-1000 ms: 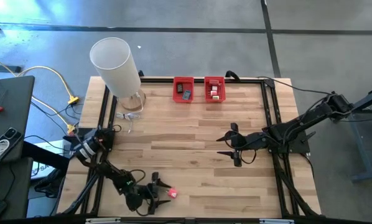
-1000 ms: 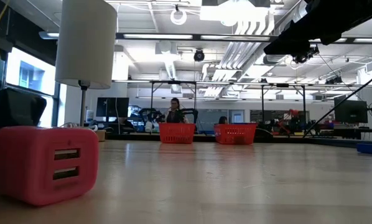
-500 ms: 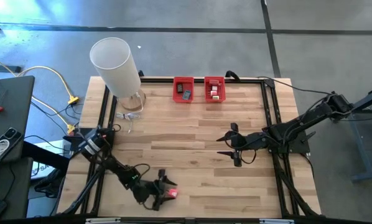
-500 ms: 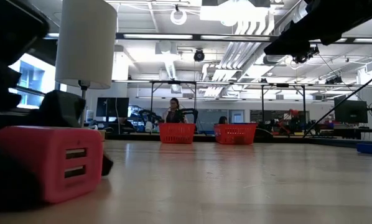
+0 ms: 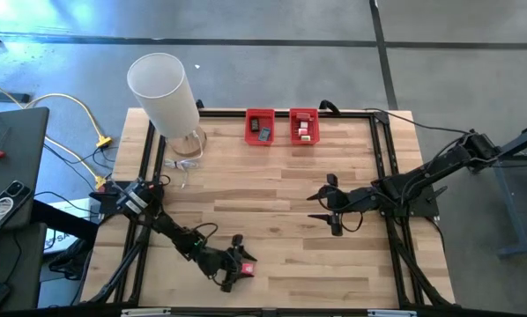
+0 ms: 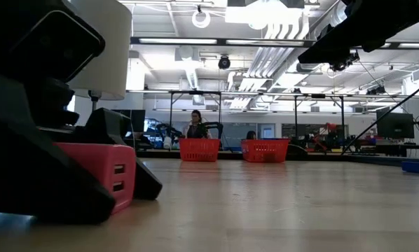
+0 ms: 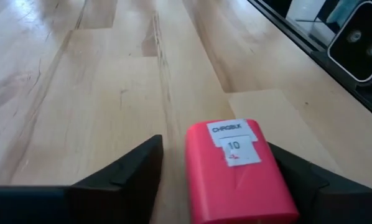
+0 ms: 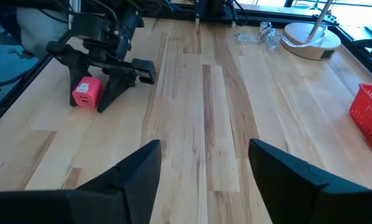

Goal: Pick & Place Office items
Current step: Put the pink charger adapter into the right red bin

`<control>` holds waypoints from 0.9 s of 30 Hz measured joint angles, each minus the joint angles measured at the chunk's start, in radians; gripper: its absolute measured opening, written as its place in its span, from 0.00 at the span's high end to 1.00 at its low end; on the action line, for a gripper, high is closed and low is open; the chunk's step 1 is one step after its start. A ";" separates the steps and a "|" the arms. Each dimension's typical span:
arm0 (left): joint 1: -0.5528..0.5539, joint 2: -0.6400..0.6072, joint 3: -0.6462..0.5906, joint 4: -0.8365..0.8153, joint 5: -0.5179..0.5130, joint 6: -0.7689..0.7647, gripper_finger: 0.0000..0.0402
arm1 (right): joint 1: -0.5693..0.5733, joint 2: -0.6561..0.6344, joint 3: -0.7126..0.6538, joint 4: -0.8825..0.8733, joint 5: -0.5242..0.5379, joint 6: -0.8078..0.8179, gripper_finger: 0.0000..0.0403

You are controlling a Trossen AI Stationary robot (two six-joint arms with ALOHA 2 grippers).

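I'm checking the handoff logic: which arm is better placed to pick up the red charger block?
Left. The left gripper already straddles the red charger, a finger on either side. The right gripper waits open over the table's middle, well away from it.

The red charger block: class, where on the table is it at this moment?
In the high view the red charger block lies near the table's front edge, left of centre, between the open fingers of the left pincer, far from the two red bins.

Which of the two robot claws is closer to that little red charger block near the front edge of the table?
The left. The left gripper has its fingers on either side of the red charger block. The right gripper waits open, well away over the middle of the table.
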 joint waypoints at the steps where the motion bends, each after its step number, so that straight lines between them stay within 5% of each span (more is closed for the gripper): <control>1: 0.000 0.000 0.000 0.000 -0.001 0.000 0.45 | 0.000 0.000 0.000 0.000 0.000 0.000 0.43; 8: 0.005 0.000 0.000 -0.002 -0.009 -0.006 0.64 | 0.000 0.000 0.000 -0.001 -0.029 0.005 0.43; 14: 0.017 0.000 0.000 -0.001 0.001 0.013 0.64 | 0.001 0.018 0.000 -0.003 -0.157 0.038 0.43; 21: 0.023 0.001 0.001 0.008 -0.005 0.025 0.64 | 0.005 0.153 0.000 0.017 -0.160 0.147 0.43; 27: 0.024 -0.005 -0.003 0.037 -0.109 0.060 0.64 | 0.005 0.325 -0.001 0.172 -0.170 0.169 0.43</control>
